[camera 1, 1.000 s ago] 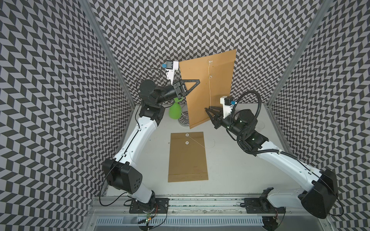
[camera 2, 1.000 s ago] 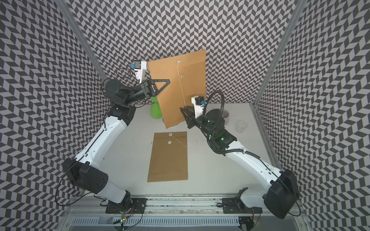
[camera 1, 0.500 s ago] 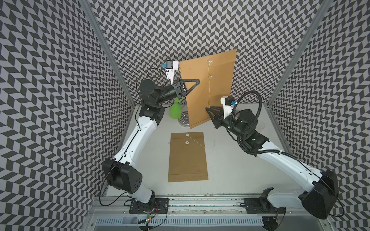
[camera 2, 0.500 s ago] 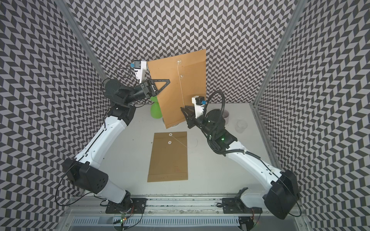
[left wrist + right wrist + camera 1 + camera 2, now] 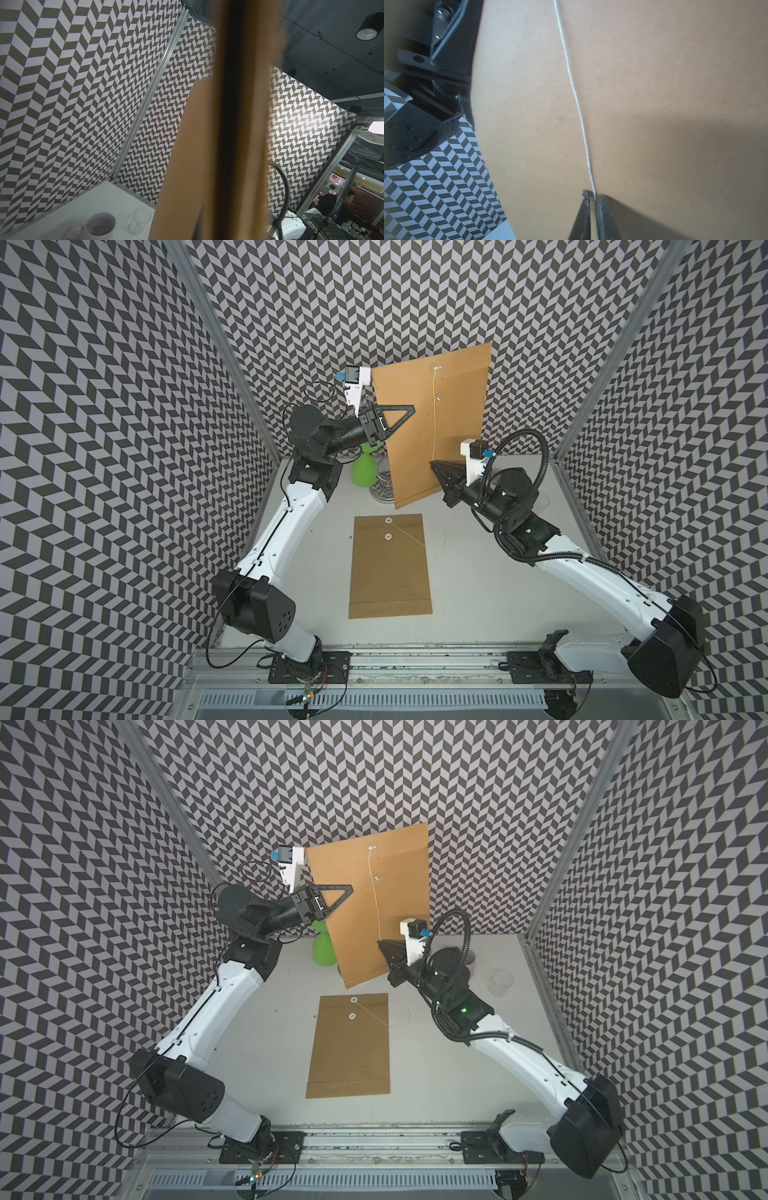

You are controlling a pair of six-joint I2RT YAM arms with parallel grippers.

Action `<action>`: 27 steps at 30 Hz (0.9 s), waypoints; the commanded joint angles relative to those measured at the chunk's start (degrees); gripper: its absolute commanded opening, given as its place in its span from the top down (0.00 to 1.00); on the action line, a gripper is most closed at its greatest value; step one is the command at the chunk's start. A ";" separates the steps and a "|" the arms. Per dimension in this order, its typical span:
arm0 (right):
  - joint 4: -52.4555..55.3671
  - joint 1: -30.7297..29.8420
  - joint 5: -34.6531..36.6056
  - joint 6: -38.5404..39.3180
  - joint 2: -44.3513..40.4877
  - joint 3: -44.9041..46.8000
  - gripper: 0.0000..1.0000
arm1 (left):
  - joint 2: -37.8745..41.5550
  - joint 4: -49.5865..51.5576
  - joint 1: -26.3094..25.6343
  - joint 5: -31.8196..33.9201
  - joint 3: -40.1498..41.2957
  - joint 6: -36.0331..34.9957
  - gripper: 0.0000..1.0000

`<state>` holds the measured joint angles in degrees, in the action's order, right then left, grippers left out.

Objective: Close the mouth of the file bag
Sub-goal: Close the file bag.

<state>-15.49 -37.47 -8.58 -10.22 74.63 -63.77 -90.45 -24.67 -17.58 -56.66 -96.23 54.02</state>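
A brown file bag [image 5: 453,406] [image 5: 399,886] stands upright above the back of the table. My left gripper [image 5: 412,408] [image 5: 351,888] is shut on its left edge. A white string [image 5: 434,418] [image 5: 376,903] hangs from the bag's top button [image 5: 436,364] past the lower button [image 5: 438,398]. Near the bag's lower right part, my right gripper [image 5: 432,464] [image 5: 380,942] is shut on the string's lower end. The right wrist view shows the string [image 5: 577,104] running into the pinched fingertips of the right gripper [image 5: 593,197]. In the left wrist view the file bag [image 5: 187,166] is a close blur.
A second file bag [image 5: 388,568] lies flat mid-table with a loose string. A green bottle [image 5: 363,472] and a patterned dish [image 5: 382,489] stand behind the held bag. A cup [image 5: 99,225] and a clear glass [image 5: 498,982] sit at the back right.
My right gripper's jaws have closed onto the string. Both arms and the held bag have stayed almost still.
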 commanded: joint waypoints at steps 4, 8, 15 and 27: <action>-0.39 0.03 0.93 0.99 -0.85 -1.10 1.00 | 0.81 -0.02 0.09 -0.55 -1.07 -1.15 1.00; 1.73 -0.13 -1.41 -0.05 -1.36 -1.88 1.00 | 0.57 0.32 0.63 -0.46 -0.21 -2.00 1.00; 6.37 -2.02 -6.07 -1.27 -2.78 -3.17 1.00 | 0.69 0.47 1.19 -0.96 2.08 -3.60 1.00; 12.54 -3.41 -12.06 -2.44 -1.01 -8.62 1.00 | 1.65 2.17 1.06 -3.46 4.35 -7.11 1.00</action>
<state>-3.70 -40.49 -17.82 -12.25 73.69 -70.04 -90.43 -22.22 -16.58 -59.05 -92.73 48.62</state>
